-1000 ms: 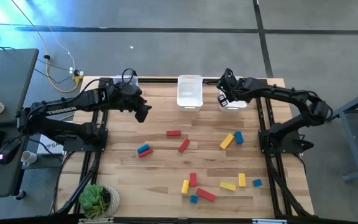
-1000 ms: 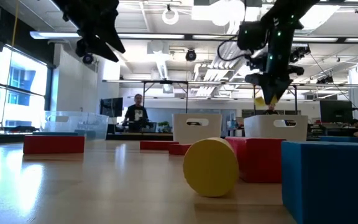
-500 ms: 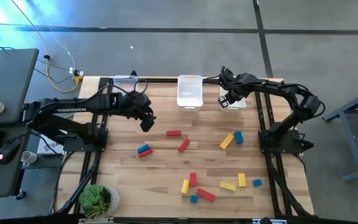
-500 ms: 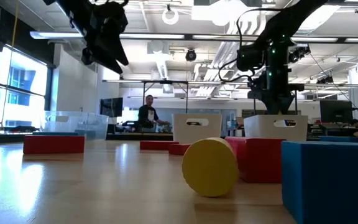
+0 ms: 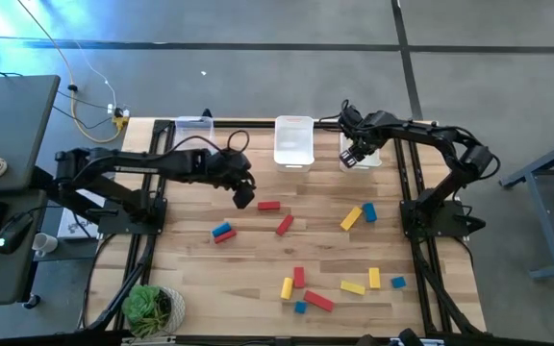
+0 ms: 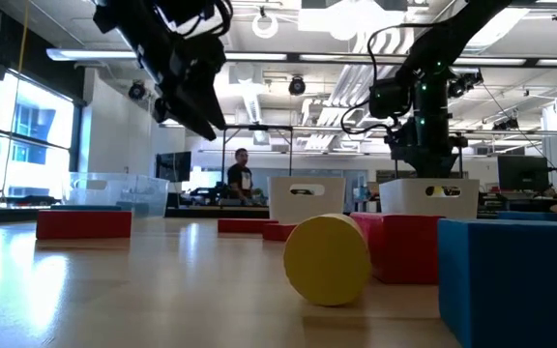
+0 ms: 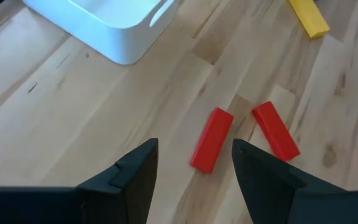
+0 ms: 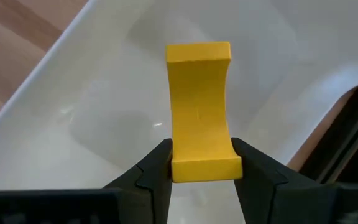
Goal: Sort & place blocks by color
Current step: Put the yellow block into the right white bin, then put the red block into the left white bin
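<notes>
My right claw [image 8: 199, 163] is clamped on a yellow block [image 8: 199, 112], and in the right wrist view that block hangs directly over the pale inside of the right-hand bin [image 8: 73, 106]. From above, the claw [image 5: 352, 154] sits over that same bin [image 5: 371, 160], the one just right of the middle bin [image 5: 293, 142] at the far edge of the table [image 5: 190, 279]. The block's long axis runs out ahead of my fingers, down toward the bin floor, so I judge a plain release should drop it inside the walls.

My left claw [image 7: 194, 165] is spread open and holds nothing. In the left wrist view a red bar [image 7: 211, 139] lies just ahead of it, framed in the gap between my two fingers, with its long axis running roughly along the gap, not across it. That matters: I judge I must either turn the wrist or settle so the fingers close across its short sides. A second red bar [image 7: 276, 130] lies close beside the first, angled away and not touching it as far as I can tell, so a sloppy descent may nudge it.

From above, my left claw [image 5: 244, 196] hovers just left of the first red bar [image 5: 268, 205], in front of the middle bin; the left arm is plainly the nearer one to it. The other blocks lie farther toward the near edge.
</notes>
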Robot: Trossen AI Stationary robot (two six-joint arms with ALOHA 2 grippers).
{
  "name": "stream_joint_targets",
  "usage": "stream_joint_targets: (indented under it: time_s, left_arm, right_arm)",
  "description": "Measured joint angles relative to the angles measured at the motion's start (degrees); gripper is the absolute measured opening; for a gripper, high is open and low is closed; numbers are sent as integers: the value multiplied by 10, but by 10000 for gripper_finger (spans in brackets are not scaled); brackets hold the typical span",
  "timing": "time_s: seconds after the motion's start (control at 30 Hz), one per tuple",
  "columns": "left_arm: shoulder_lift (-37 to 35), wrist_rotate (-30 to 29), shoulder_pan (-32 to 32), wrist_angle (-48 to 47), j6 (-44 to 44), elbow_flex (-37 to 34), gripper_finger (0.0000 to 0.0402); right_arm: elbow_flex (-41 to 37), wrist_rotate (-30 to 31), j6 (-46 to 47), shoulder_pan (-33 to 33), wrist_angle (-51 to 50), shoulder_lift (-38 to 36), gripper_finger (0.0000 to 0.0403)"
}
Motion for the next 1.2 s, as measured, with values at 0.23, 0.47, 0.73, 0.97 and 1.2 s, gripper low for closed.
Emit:
stream_joint_targets:
  time_s: [0.23,0.47,0.73,0.97,1.2]
  left_arm:
    - [37,17,-10,24,75,0,192]
    - [81,35,-32,68,192,0,192]
    - [123,35,-42,90,211,0,192]
    - [160,35,-45,107,224,0,192]
    - [190,44,-45,127,225,0,192]
  right_arm:
    - [0,6,6,1,0,0,131]
    - [0,12,17,2,-3,0,178]
    - [0,-9,27,2,-14,-6,213]
    - [0,-19,43,6,-13,-22,211]
    - [34,-47,68,9,-34,-52,211]
